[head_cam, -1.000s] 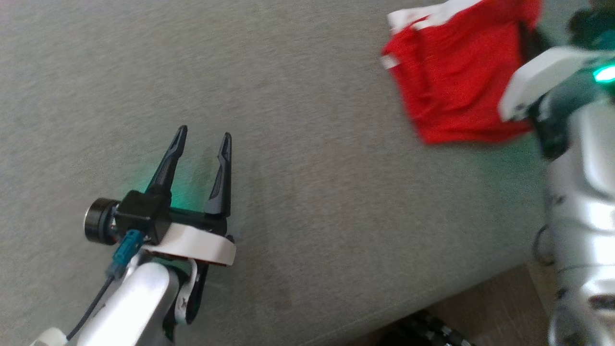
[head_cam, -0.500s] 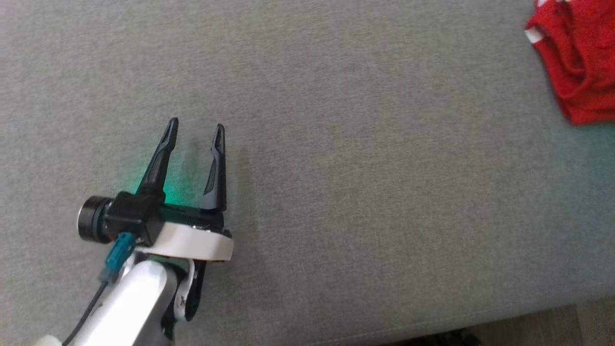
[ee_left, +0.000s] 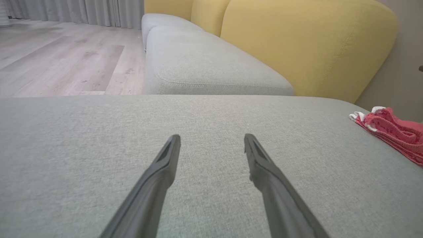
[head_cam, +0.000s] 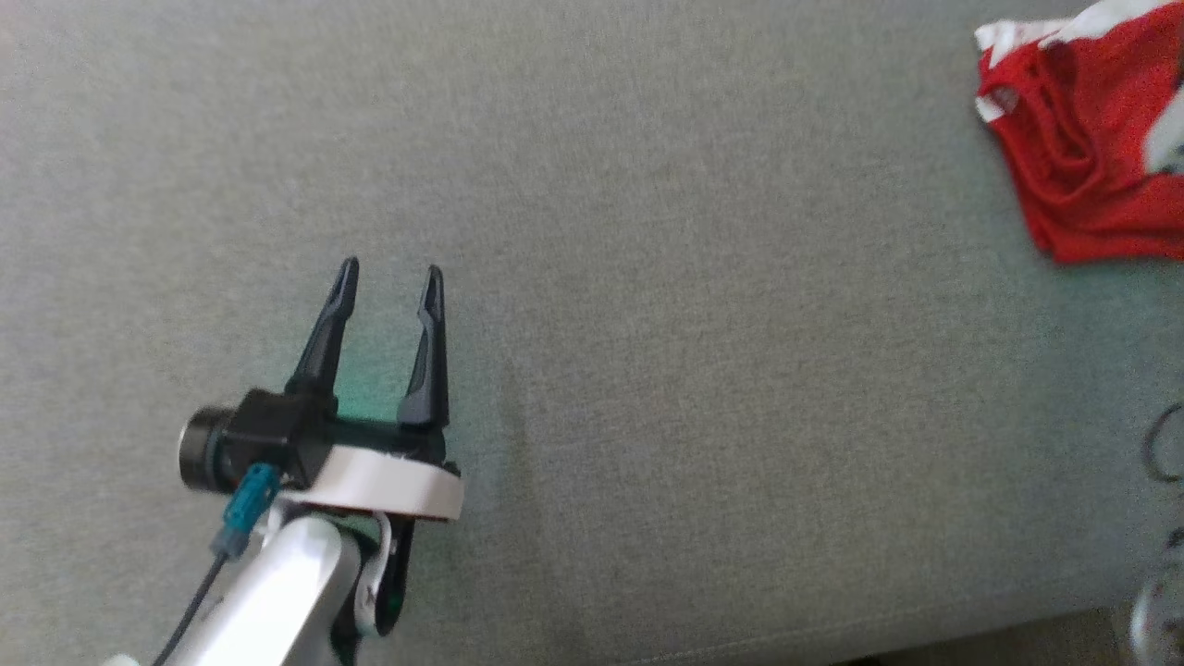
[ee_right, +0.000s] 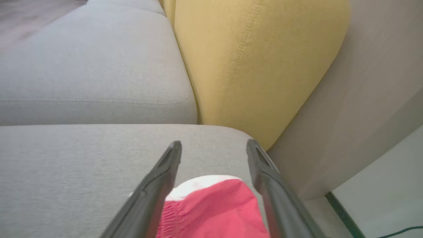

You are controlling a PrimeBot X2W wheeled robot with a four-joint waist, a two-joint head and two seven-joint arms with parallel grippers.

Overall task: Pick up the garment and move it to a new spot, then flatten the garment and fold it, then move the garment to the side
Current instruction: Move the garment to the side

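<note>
Head view: 1 red garment on cushion, left tool spread; right wrist view: right tool spread above garment.

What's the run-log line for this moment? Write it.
red garment: lying on grey cushion | right tool: open over garment | left tool: open, empty, over bare cushion

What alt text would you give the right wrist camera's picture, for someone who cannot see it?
The right gripper, its two dark fingers spread apart, is poised above a red garment with white trim lying on a grey seat cushion. Behind rises a yellow back cushion, with a beige wall to its right.
</note>
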